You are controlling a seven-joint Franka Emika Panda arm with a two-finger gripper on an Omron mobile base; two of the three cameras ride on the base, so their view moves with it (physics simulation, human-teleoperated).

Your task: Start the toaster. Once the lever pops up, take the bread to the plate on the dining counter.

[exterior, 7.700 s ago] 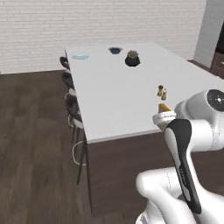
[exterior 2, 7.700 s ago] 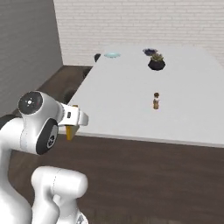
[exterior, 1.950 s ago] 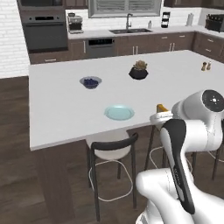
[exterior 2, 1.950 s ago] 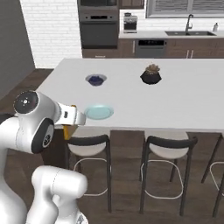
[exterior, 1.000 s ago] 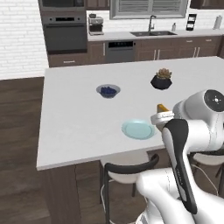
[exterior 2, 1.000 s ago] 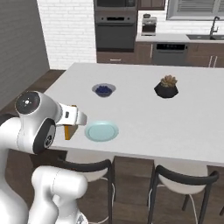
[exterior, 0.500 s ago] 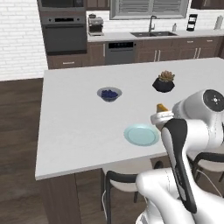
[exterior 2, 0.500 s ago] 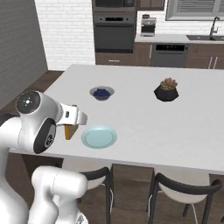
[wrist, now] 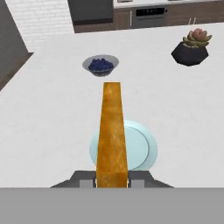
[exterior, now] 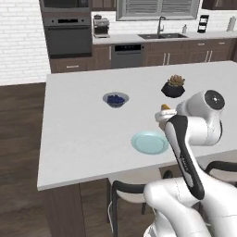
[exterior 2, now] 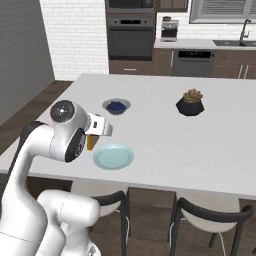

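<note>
End effector (wrist: 112,183) clamped on the bread (wrist: 112,131).
The slice stands edge-on between both fingertips, above the pale blue-green plate (wrist: 142,148) lying on the white table (wrist: 48,122) just ahead.

plate (exterior: 149,142) on dining counter (exterior: 78,134) | berry bowl (exterior: 115,99) beyond

Orange-brown bread (wrist: 112,131), pale blue-green plate (wrist: 142,146)

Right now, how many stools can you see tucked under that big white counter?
2 that I can make out: one stool below the plate, another further right. More may hide behind the robot.
</note>
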